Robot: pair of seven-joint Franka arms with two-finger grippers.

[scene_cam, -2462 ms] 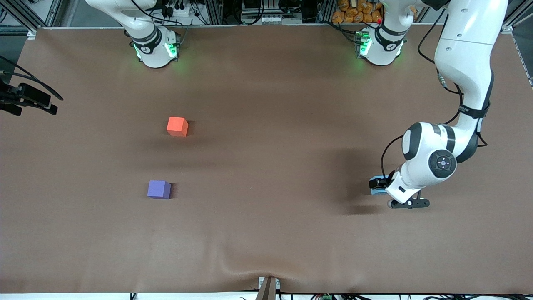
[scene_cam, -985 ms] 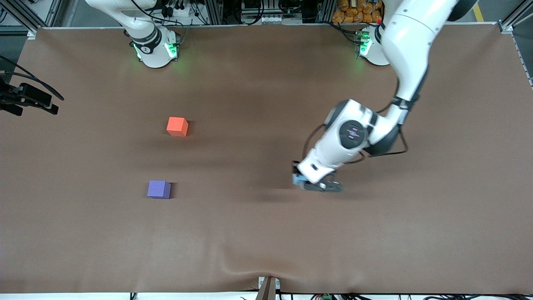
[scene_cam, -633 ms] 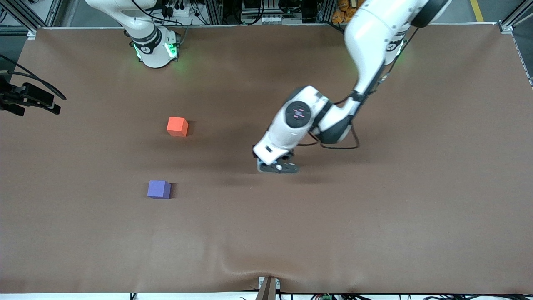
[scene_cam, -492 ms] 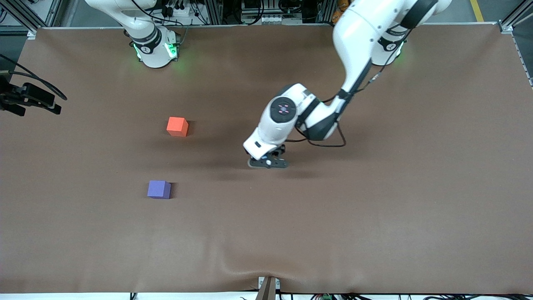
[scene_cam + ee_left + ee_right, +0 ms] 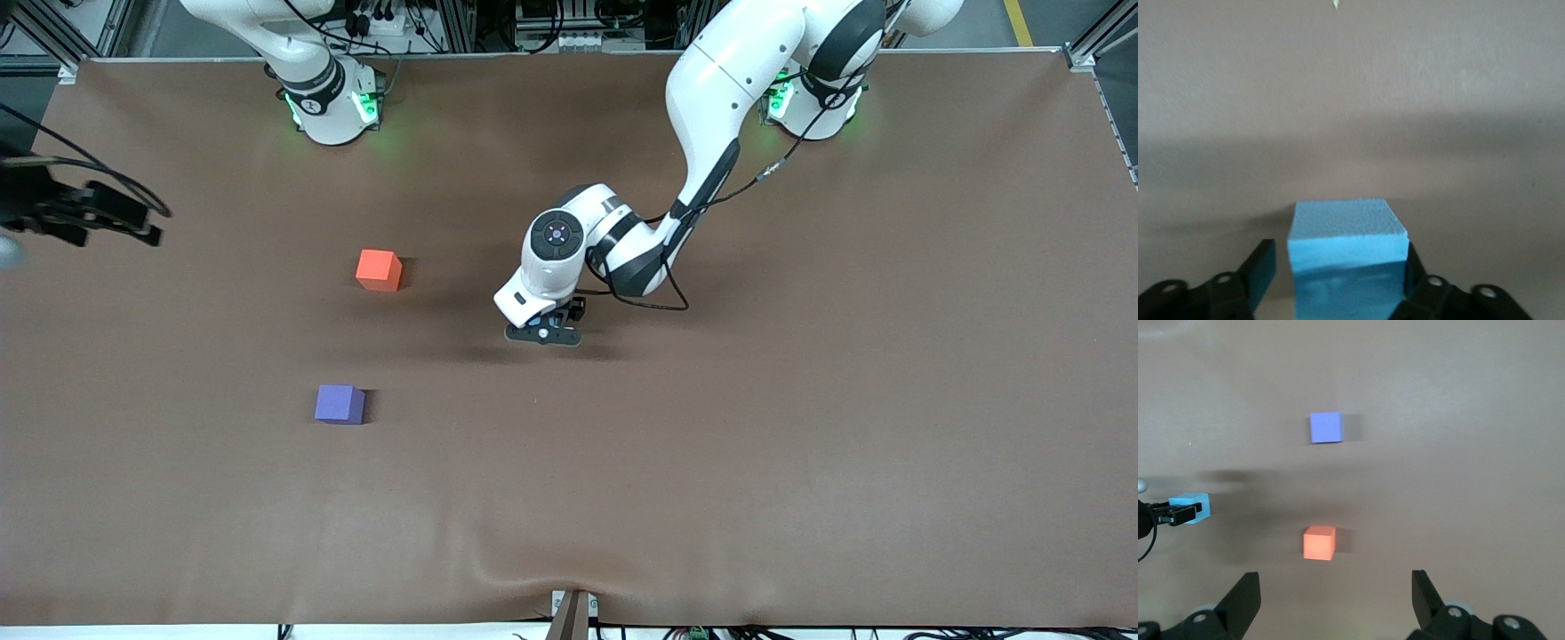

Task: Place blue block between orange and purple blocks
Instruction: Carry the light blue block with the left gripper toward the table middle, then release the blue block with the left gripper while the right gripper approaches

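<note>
The orange block (image 5: 378, 269) and the purple block (image 5: 339, 404) sit apart on the brown table, the purple one nearer the front camera. Both show in the right wrist view, orange (image 5: 1319, 543) and purple (image 5: 1325, 427). My left gripper (image 5: 544, 333) is opening to let go of the blue block (image 5: 1348, 253), low over the mid-table, toward the left arm's end from both blocks. The hand hides the block in the front view; the right wrist view shows it (image 5: 1190, 507). My right gripper (image 5: 1335, 600) is open and empty, high over the right arm's end (image 5: 89, 218).
The brown mat (image 5: 800, 444) covers the whole table, with a wrinkle at its front edge (image 5: 533, 569). The two arm bases (image 5: 331, 107) (image 5: 813, 107) stand along the edge farthest from the front camera.
My left arm has carried the blue block from the left arm's end of the table to the middle, toward the orange and purple blocks. My right gripper has shifted slightly.
</note>
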